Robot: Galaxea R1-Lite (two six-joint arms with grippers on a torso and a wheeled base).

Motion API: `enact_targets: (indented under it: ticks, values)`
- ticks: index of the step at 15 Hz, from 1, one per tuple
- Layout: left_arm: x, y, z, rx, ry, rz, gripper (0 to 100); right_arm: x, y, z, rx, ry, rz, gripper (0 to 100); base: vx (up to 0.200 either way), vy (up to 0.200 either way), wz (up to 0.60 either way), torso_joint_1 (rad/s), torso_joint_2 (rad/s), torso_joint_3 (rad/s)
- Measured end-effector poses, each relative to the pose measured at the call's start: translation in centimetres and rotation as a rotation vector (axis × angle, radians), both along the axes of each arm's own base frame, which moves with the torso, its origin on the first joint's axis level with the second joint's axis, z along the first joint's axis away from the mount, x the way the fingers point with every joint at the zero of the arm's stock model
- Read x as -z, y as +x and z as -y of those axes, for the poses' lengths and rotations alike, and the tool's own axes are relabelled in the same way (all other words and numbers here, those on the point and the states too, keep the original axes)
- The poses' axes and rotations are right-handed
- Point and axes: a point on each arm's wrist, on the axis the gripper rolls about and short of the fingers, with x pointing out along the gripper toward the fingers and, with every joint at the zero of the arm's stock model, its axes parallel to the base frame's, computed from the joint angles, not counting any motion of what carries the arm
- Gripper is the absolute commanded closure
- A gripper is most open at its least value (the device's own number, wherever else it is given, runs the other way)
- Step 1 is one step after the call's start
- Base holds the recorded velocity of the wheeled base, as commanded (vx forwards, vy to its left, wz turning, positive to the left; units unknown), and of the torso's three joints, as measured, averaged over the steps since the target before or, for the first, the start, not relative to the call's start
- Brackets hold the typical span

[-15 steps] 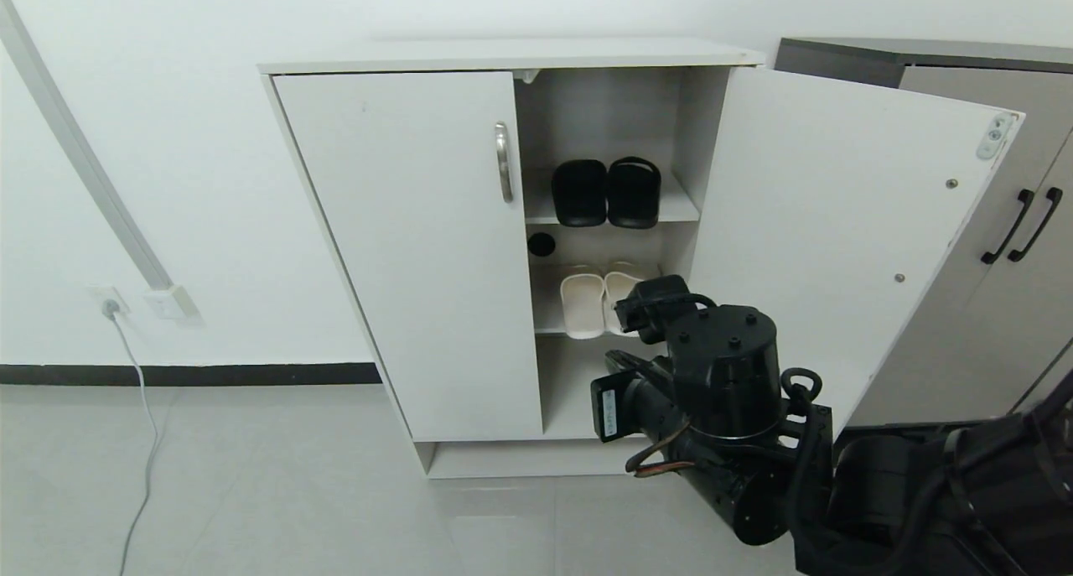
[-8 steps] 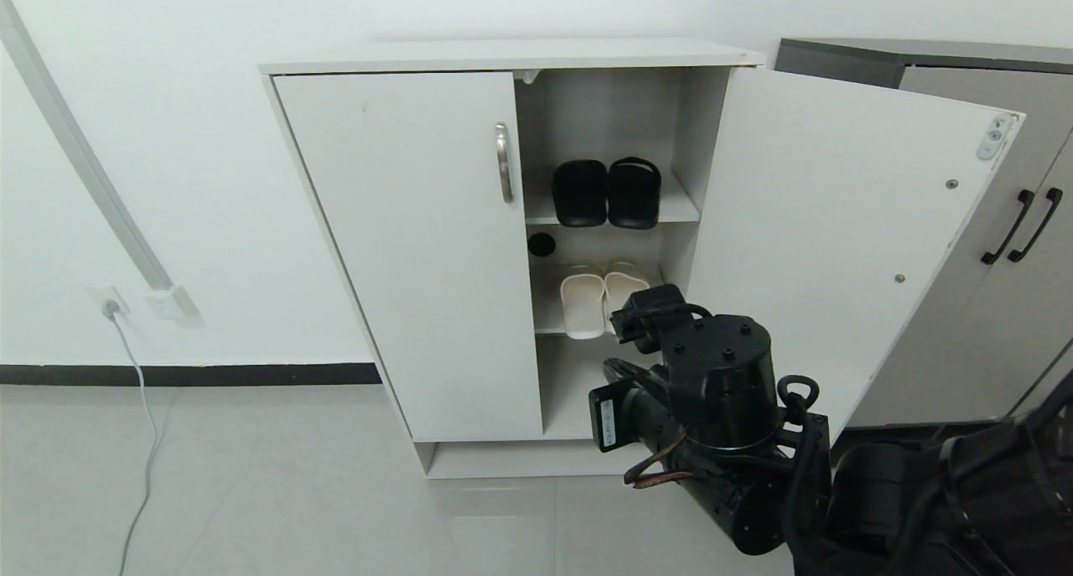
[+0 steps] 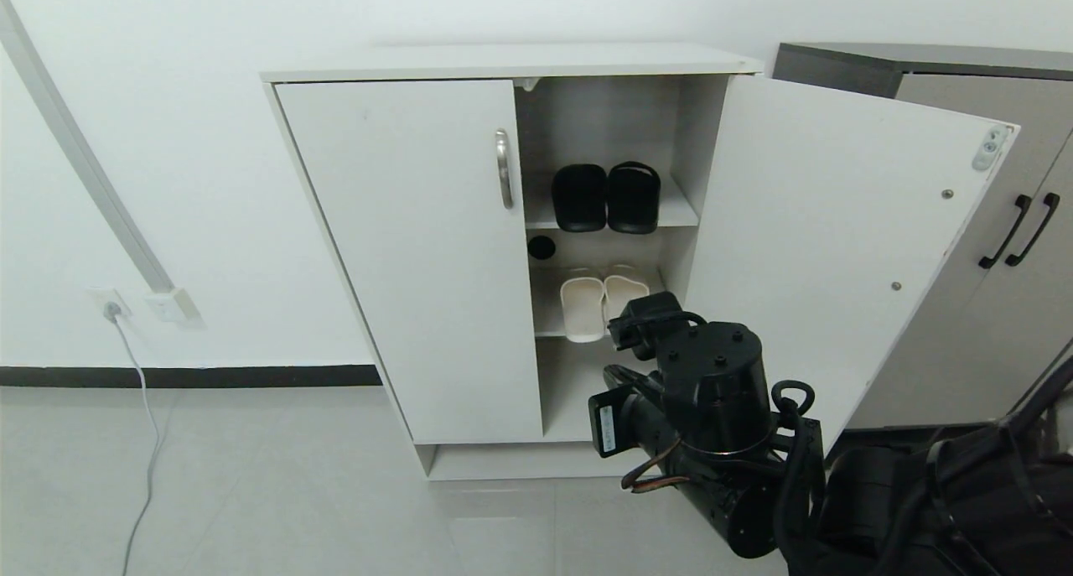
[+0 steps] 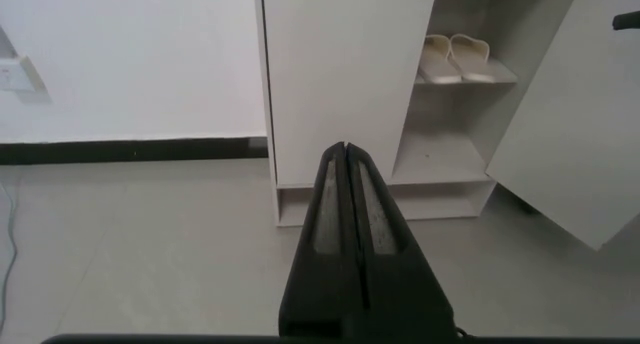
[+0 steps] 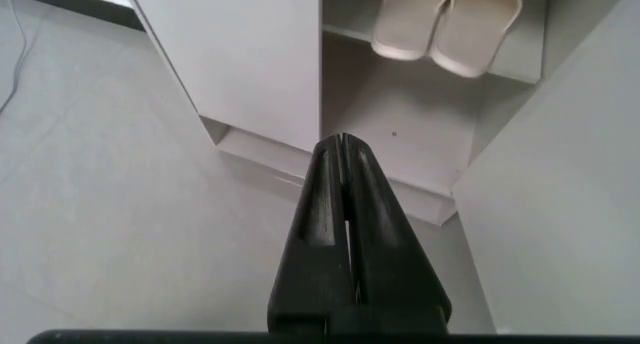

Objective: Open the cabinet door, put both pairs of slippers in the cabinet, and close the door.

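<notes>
We find the white cabinet (image 3: 511, 58) standing against the wall, its left door (image 3: 411, 257) shut and its right door (image 3: 821, 241) swung wide. The black slippers (image 3: 605, 197) sit side by side on the upper shelf. The white slippers (image 3: 602, 303) sit side by side on the shelf below. We judge both pairs light and soft, and already stowed; what is left is the door.

We judge the right door to be a stiff, flat, light panel that will swing freely on its hinges. Its inner face is smooth and offers nothing to grip. Two screw heads (image 3: 947, 194) suggest a handle on the hidden outer face, like the metal handle (image 3: 503, 169) on the left door. We judge a push on the outer face near the free edge, well away from the hinge side, to be the surest hold.

The left gripper (image 4: 345, 149) is clenched on nothing, low above the floor in front of the cabinet. The right gripper (image 5: 342, 144) is likewise clenched and empty, near the cabinet's bottom compartment.

The floor (image 3: 251, 492) is glossy grey tile. A black skirting (image 3: 184, 375) runs along the white wall, with a socket (image 3: 107, 308) and a cable plugged into it. A grey cabinet (image 3: 989, 308) stands near the open door's free edge, leaving little room behind it.
</notes>
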Motion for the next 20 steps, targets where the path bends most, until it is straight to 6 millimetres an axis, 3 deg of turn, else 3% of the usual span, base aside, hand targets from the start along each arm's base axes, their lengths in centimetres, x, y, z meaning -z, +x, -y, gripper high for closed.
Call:
enact_targets:
  ticks: [7, 20]
  values:
    - [0.02, 0.0, 0.0, 0.0, 0.0, -0.002, 100, 0.14, 0.04, 0.03, 0.002, -0.003, -0.003, 100, 0.0, 0.0, 0.0, 0.059, -0.46, -0.367]
    - [0.03, 0.0, 0.01, 0.003, 0.002, -0.002, 100, 0.24, -0.2, 0.28, -0.007, -0.008, 0.047, 100, 0.0, 0.0, 0.0, 0.163, -0.48, -0.321]
